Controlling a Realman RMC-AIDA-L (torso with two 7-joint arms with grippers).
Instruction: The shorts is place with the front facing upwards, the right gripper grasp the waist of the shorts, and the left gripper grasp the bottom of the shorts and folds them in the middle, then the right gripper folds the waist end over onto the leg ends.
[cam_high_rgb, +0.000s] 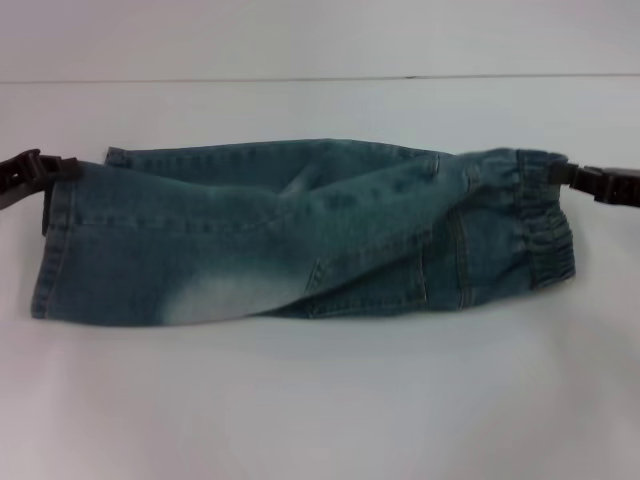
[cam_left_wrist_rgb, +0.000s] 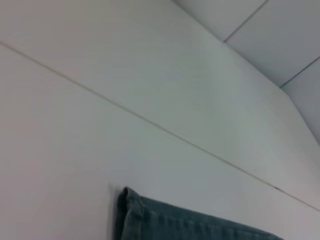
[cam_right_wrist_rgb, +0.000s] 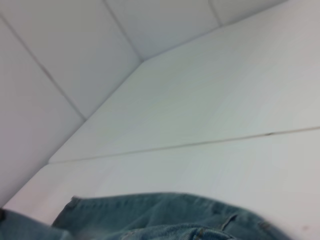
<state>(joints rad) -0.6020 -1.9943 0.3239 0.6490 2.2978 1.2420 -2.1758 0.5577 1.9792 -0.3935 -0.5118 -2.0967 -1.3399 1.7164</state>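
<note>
Denim shorts (cam_high_rgb: 300, 235) lie folded lengthwise on the white desk (cam_high_rgb: 320, 400), the left gripper (cam_high_rgb: 62, 170) clamped on one leg end (cam_high_rgb: 60, 245) and the right gripper (cam_high_rgb: 572, 176) clamped on the ruffled waist (cam_high_rgb: 540, 220).

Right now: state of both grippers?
Left gripper: shut on one leg end of the shorts.
Right gripper: shut on the waist.
</note>
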